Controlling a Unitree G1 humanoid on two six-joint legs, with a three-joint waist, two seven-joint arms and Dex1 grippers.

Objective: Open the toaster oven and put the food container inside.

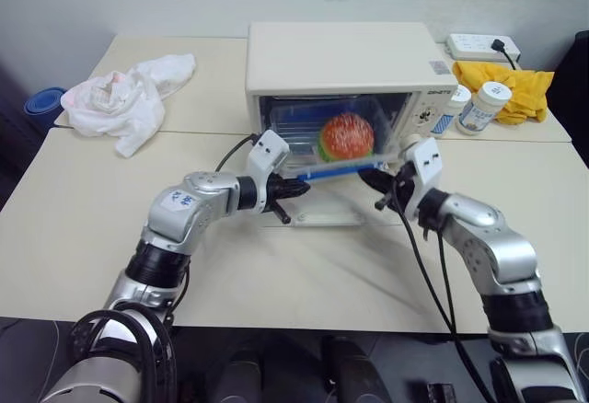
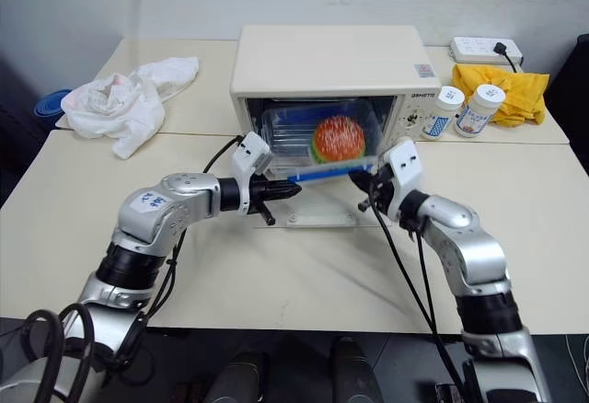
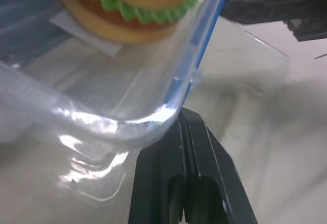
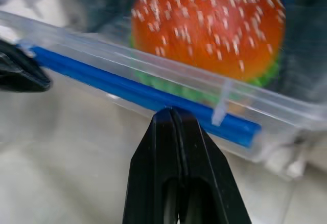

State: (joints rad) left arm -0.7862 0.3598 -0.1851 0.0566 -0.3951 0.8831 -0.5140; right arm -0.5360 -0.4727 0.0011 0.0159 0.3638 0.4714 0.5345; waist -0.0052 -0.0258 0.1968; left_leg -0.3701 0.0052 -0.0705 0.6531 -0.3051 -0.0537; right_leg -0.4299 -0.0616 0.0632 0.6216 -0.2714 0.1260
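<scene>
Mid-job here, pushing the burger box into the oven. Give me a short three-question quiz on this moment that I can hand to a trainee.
1. True or false: the drop-down glass door of the cream-white boxy toaster oven is closed.
2. How do the fingers of the left gripper and right gripper stand? A) both open B) both shut C) left open, right shut
3. Fill in: the two white bottles stand beside the oven in front of a crumpled ___ cloth.

Key
1. False. The door lies open, and the clear plastic food container with the sesame burger sits partly in the opening.
2. B. Both are shut, tips against the container's blue-clipped front edge.
3. Yellow.
</scene>
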